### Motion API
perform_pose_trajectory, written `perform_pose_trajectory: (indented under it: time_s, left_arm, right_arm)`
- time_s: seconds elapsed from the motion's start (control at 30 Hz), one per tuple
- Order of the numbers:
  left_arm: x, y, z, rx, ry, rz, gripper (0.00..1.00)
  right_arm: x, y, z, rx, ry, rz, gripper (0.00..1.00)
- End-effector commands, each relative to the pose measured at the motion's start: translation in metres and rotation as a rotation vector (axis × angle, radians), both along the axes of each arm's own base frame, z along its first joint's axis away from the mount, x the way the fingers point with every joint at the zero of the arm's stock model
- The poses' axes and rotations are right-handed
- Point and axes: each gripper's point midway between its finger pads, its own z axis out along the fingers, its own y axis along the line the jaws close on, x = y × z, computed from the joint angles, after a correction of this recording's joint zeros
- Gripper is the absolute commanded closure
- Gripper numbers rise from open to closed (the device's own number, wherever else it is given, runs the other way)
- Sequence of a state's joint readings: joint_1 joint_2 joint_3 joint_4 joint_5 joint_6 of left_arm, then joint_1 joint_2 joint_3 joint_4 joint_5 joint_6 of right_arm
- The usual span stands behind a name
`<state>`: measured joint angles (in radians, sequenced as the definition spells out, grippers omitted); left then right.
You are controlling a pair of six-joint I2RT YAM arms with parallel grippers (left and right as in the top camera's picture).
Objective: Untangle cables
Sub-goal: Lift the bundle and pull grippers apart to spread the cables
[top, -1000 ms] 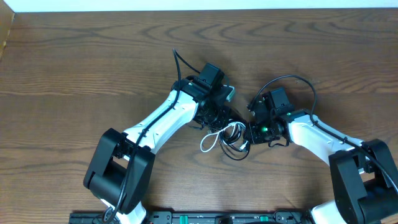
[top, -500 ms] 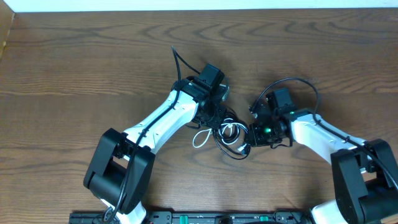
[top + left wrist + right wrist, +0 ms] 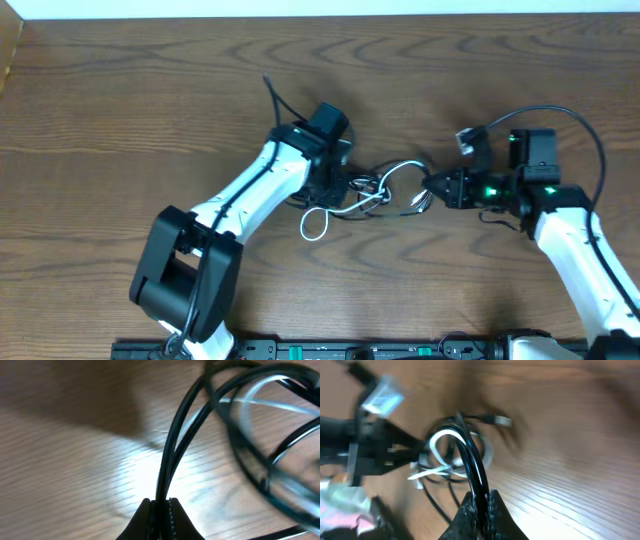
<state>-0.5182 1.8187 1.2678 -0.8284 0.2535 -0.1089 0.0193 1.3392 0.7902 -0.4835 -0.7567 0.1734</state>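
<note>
the cables hang in a loose tangle above the desk, strung between the two arms. the left tool is clamped on two black cords at the tangle's left end. the right tool pinches black cords at the right end, with the knot just beyond its tips. a white cable winds through the middle and loops out at the lower left, hanging above the wood.

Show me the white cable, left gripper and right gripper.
white cable (image 3: 443,435), right wrist view, top of its loop.
left gripper (image 3: 161,506), left wrist view, between its fingertips.
right gripper (image 3: 481,499), right wrist view, between its fingertips.
</note>
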Motion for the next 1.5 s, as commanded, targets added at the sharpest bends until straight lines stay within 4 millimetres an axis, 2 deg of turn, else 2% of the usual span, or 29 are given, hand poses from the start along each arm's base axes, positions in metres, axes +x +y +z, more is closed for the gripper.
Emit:
perform_pose_trajectory:
  time_s: [0.0,0.03,0.13,0.2,0.3,0.33,0.4,0.47,0.53,0.6,0.77,0.93,1.17,1.23,1.37,1.47]
  left_arm:
    - [0.016,0.034,0.022,0.013,-0.059,0.094,0.93]
    - [0.018,0.036,0.027,-0.002,-0.067,0.105,0.93]
    - [0.022,0.038,0.051,-0.086,-0.102,0.137,0.93]
    - [0.022,0.034,0.066,-0.152,-0.121,0.141,0.93]
    - [0.02,0.022,0.086,-0.25,-0.139,0.124,0.93]
    - [0.018,0.015,0.093,-0.302,-0.138,0.11,0.93]
    - [0.007,-0.013,0.116,-0.487,-0.11,0.026,0.92]
    - [-0.003,-0.033,0.136,-0.636,-0.098,-0.07,0.93]
    - [-0.007,-0.043,0.149,-0.726,-0.095,-0.119,0.93]
    - [-0.005,-0.046,0.153,-0.753,-0.11,-0.133,0.92]
    - [-0.011,-0.06,0.178,-0.904,-0.108,-0.207,0.93]
    - [-0.014,-0.064,0.187,-0.955,-0.107,-0.235,0.92]
    - [-0.026,-0.079,0.19,-0.975,-0.094,-0.294,0.93]
    - [-0.031,-0.084,0.198,-1.022,-0.092,-0.329,0.93]
    - [-0.038,-0.091,0.229,-1.178,-0.095,-0.422,0.93]
    - [-0.036,-0.093,0.241,-1.222,-0.097,-0.436,0.93]
  right_arm:
    - [0.018,-0.053,-0.007,-0.203,-0.001,-0.217,0.99]
    - [0.016,-0.062,-0.013,-0.251,0.017,-0.245,0.98]
    - [0.009,-0.084,-0.027,-0.372,0.066,-0.306,0.86]
    - [0.004,-0.093,-0.032,-0.428,0.092,-0.329,0.85]
    - [0.002,-0.093,-0.034,-0.431,0.104,-0.328,0.86]
    - [0.002,-0.091,-0.033,-0.419,0.103,-0.32,0.85]
    - [0.003,-0.074,-0.028,-0.341,0.088,-0.269,0.73]
    - [0.003,-0.057,-0.02,-0.274,0.051,-0.191,0.71]
    - [0.002,-0.041,-0.014,-0.218,0.017,-0.117,0.68]
    - [-0.002,-0.023,-0.007,-0.167,-0.022,-0.026,0.61]
    - [-0.014,0.01,-0.005,-0.179,-0.08,0.128,0.44]
    - [-0.012,0.035,0.001,-0.172,-0.156,0.203,0.4]
    - [-0.003,0.059,0.014,-0.118,-0.204,0.192,0.39]
    - [-0.002,0.061,0.014,-0.129,-0.211,0.191,0.4]
    - [0.0,0.058,0.008,-0.174,-0.213,0.174,0.41]
    - [0.001,0.058,0.004,-0.182,-0.202,0.173,0.52]
